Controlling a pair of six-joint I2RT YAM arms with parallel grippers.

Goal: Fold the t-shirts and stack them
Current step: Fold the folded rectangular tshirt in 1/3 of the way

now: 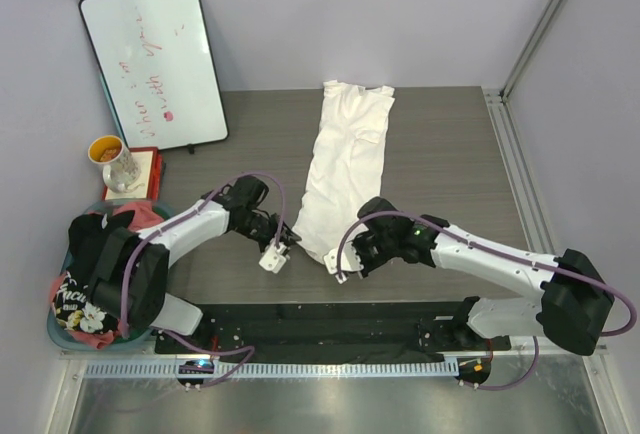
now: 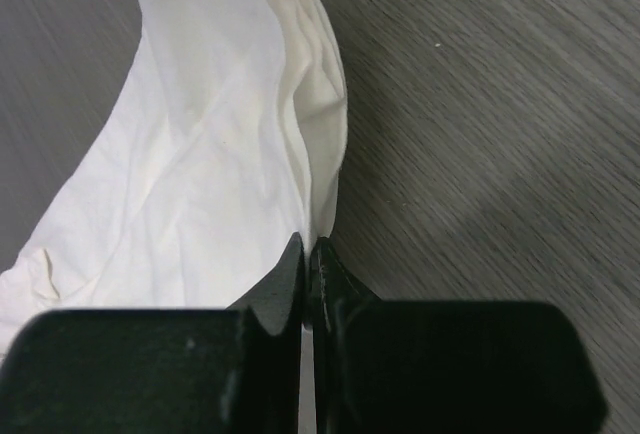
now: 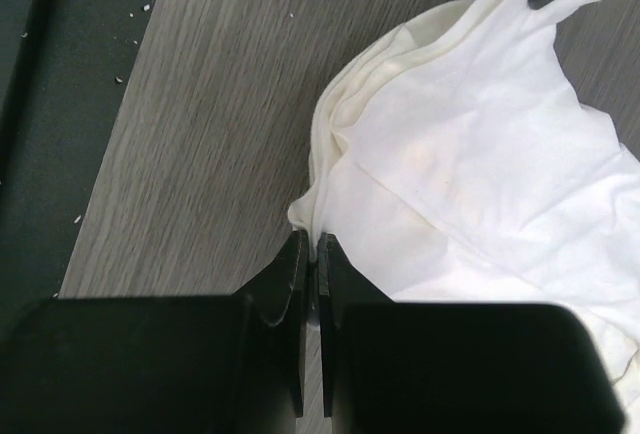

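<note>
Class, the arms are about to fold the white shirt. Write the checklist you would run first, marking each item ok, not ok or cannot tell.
Left gripper jaws shut on white t-shirt near edge: ok.
Right gripper jaws shut on that edge: ok.
Both grips at the same end: ok.
Shirt lying flat: not ok, near end bunched.
Which face is up: cannot tell.
</note>
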